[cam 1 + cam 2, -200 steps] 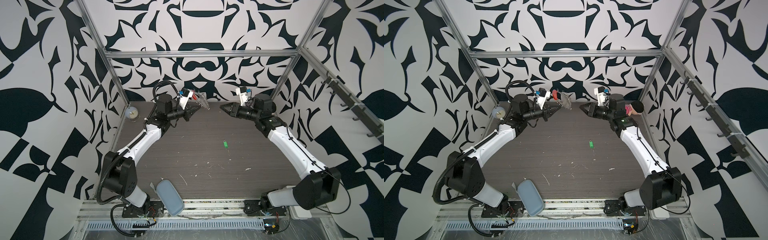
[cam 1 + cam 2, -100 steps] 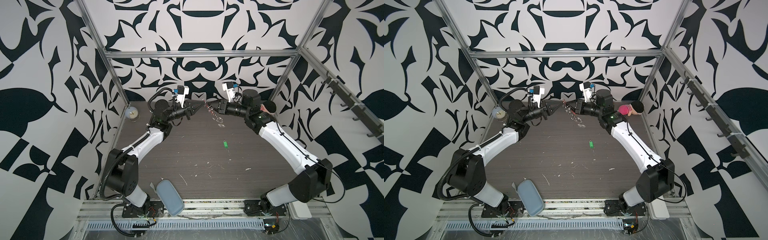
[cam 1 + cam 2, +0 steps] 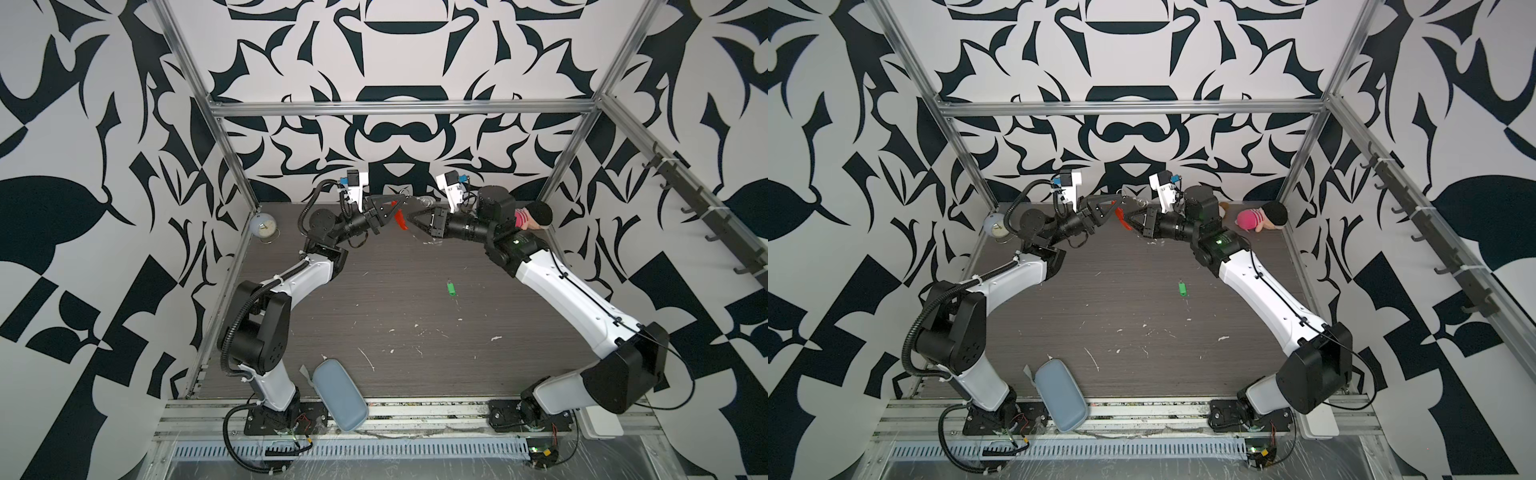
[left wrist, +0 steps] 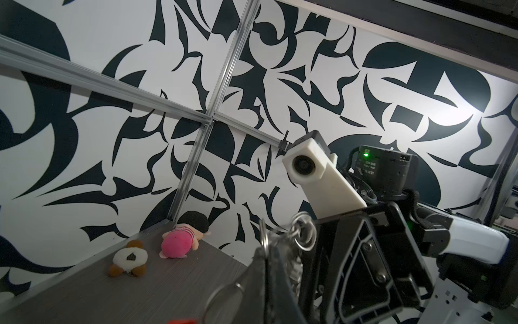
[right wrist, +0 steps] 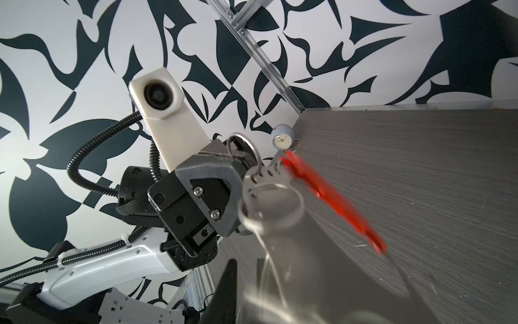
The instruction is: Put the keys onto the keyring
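Top views: L claw [image 3: 397, 205] clenched on keyring [image 3: 400, 220] above worktop [image 3: 374, 311]; R claw [image 3: 410, 218] just beside, grip can't tell; keys [image 3: 451, 287] lie well apart.

The keyring [image 5: 330, 200] blurs in the right wrist view, its red bar and small rings smeared, so whether the right gripper [image 3: 1129, 219] holds it cannot be told. In both top views the keys [image 3: 451, 287] are too small to separate key from tag.

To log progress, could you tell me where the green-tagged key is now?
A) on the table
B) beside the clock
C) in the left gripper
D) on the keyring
A: the key lies on the table, well apart from the keyring held up at the back.
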Action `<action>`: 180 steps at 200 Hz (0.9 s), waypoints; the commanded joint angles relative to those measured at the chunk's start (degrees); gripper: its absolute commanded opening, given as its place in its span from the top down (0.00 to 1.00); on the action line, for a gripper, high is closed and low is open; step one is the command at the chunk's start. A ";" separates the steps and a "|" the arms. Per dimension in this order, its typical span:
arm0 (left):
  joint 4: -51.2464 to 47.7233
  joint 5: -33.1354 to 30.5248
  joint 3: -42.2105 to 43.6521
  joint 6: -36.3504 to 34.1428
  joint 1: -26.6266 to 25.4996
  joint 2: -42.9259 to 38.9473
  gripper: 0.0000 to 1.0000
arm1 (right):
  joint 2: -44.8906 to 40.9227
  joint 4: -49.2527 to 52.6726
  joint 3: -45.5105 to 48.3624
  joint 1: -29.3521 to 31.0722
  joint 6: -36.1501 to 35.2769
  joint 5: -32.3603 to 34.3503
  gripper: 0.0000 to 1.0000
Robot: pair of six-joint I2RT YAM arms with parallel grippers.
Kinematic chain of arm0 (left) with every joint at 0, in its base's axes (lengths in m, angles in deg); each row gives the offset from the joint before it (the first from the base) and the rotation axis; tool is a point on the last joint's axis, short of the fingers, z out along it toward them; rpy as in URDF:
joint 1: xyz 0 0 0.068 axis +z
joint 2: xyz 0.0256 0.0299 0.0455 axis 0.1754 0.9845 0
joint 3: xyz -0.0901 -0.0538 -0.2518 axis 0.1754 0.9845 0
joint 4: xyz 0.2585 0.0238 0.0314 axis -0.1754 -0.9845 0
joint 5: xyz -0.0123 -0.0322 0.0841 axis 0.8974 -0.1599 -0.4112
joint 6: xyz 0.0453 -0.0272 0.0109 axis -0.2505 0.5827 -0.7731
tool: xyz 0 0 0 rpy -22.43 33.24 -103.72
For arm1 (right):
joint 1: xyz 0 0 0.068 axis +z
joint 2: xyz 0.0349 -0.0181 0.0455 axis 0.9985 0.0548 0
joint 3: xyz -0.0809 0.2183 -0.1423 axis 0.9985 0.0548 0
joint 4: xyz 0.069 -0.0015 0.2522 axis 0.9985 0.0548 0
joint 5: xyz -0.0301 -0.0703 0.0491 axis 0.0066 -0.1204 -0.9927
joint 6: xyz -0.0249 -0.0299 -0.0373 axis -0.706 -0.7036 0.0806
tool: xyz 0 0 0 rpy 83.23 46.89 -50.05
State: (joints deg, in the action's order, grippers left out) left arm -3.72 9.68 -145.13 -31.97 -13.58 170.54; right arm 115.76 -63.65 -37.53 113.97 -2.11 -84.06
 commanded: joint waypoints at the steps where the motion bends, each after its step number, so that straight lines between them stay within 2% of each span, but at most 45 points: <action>1: 4.68 -0.07 0.30 0.33 0.00 -1.03 1.00 | -3.36 4.21 -3.61 -1.09 -5.45 3.39 0.81; 47: 3.62 1.12 0.26 -0.26 0.00 -1.08 1.00 | -5.24 8.99 -6.28 -4.15 -8.62 3.25 0.80; 86: -1.16 2.97 -0.58 -2.73 0.01 -1.90 1.00 | -3.27 10.17 -9.08 -4.46 -9.70 2.07 0.77; 137: -18.25 8.57 -2.32 -13.22 -0.04 -4.69 1.00 | 2.18 9.74 -13.35 -4.45 -9.89 -2.54 0.72; 180: -10.17 8.76 -1.52 -8.30 -0.03 -3.99 1.00 | 3.84 5.17 -12.48 -4.44 -7.40 -5.69 0.71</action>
State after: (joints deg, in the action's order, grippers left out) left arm -19.65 17.35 -145.22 -42.18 -13.69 168.07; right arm 120.61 -53.11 -48.67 109.45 -10.81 -86.46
